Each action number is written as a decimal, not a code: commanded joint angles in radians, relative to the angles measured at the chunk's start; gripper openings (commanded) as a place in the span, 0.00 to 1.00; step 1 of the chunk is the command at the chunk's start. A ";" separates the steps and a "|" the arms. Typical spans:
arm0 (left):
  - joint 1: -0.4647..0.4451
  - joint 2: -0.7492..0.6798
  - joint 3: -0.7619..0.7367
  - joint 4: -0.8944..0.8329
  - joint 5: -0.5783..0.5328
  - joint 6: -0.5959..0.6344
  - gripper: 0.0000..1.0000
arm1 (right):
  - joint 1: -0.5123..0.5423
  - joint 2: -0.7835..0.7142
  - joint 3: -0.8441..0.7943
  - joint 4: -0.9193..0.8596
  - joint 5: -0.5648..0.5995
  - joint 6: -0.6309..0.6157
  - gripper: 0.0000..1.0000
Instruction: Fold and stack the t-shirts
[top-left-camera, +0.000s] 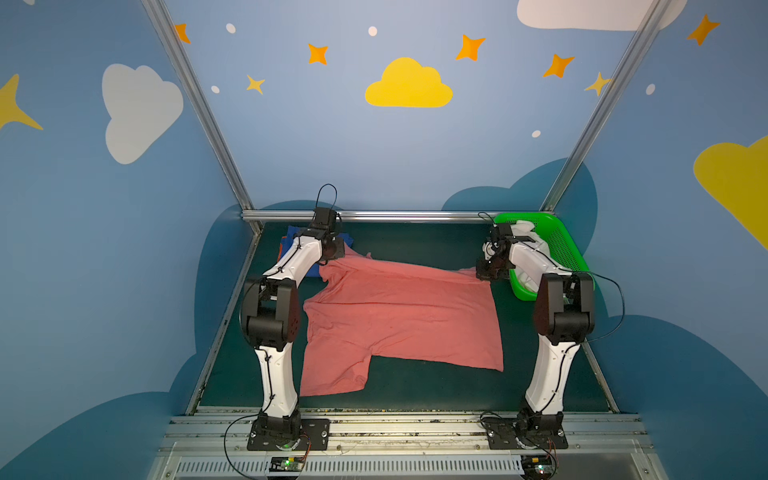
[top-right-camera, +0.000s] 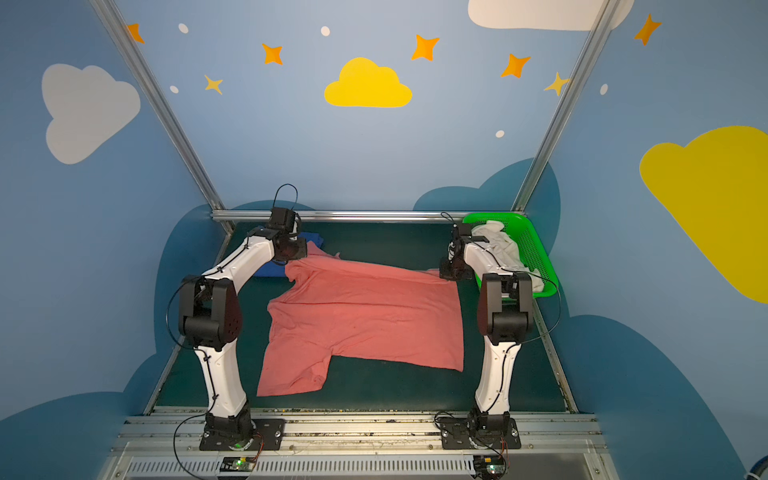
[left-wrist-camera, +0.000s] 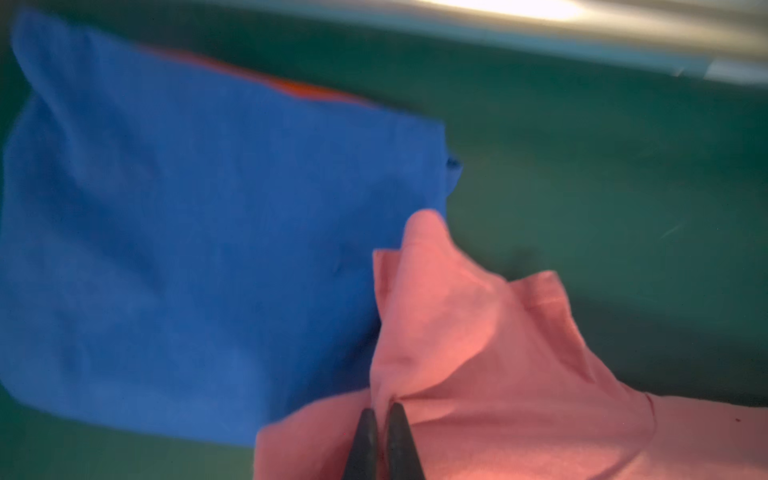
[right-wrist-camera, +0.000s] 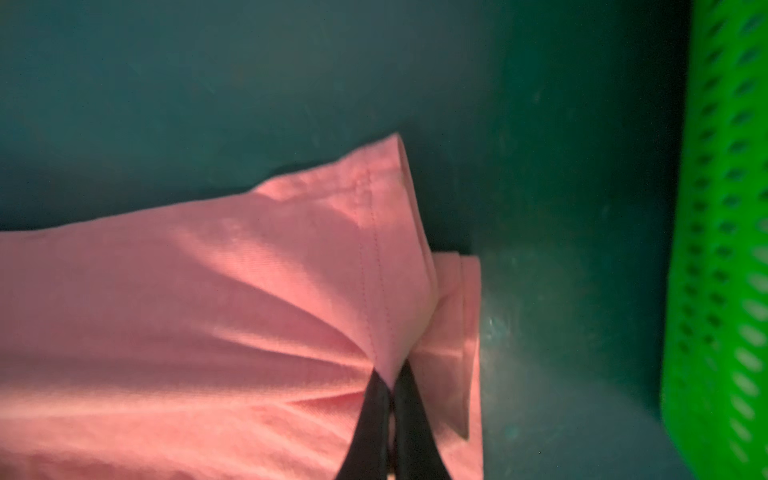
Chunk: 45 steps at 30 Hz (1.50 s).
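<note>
The right hand is pinched almost shut on a hemmed corner of the salmon-pink t-shirt. Its two dark fingers stand a narrow slit apart with the stitched hem bunched between them. This hand sits just beside the green basket, on the side facing the middle of the counter.

The left hand is likewise closed to a thin gap, nipping a fold of the same shirt near its shoulder end. It is well apart from the basket, along the same far side of the counter.

Between the two hands the shirt's far edge is drawn out in a line. The rest lies spread on the counter, reaching toward the near edge. Its long axis runs across the counter, with the hem end toward the basket and the neck end away from it. One sleeve points to the near edge, on the side away from the basket.

Just past the left hand, farther still from the basket, a folded blue t-shirt lies flat. A strip of orange t-shirt shows from under it. A crumpled white t-shirt lies inside the basket.
</note>
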 joint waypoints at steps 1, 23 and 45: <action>0.010 -0.040 -0.056 -0.004 -0.062 0.004 0.12 | 0.000 -0.039 -0.042 0.002 0.048 0.014 0.04; -0.005 0.169 0.320 -0.197 -0.006 0.024 0.78 | 0.002 -0.003 0.077 -0.027 -0.047 0.023 0.50; 0.047 0.303 0.449 -0.175 0.108 -0.128 0.73 | -0.025 0.071 0.139 -0.037 -0.098 0.023 0.49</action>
